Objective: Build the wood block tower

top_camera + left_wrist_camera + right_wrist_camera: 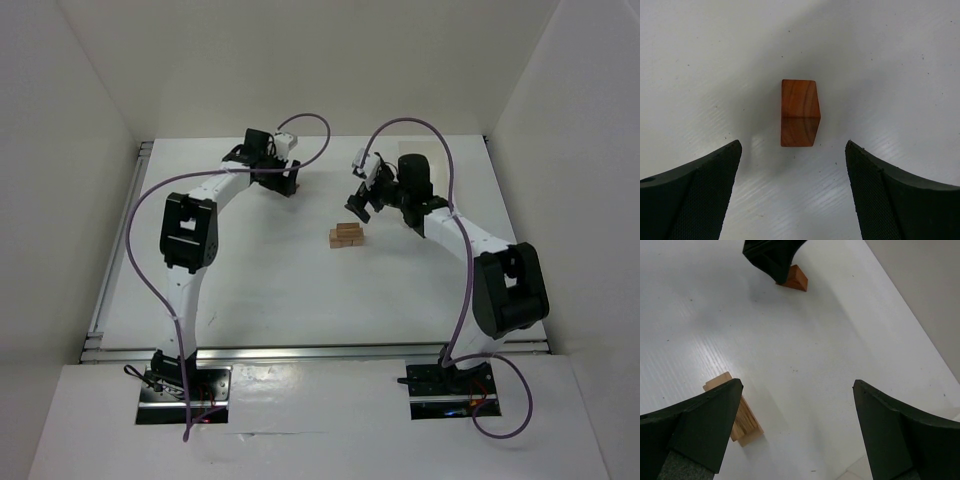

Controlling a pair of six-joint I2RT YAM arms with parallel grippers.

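Fetching step: left pincer (793,146), spread, hangs over a reddish-brown wooden block (799,112), well apart from the low light-tan wood block tower (348,235) on the white counter (280,290); right pincer (797,385), spread, hovers near it. Next, probably: lower, pinch squarely.

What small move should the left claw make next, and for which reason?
Probably lower the left claw around the small reddish-brown wooden block and close on it. The claw is open, and the block lies alone and untouched, centred before its opening. The low stack of light-tan wooden blocks looks unfinished, so this block seems the next piece for it.
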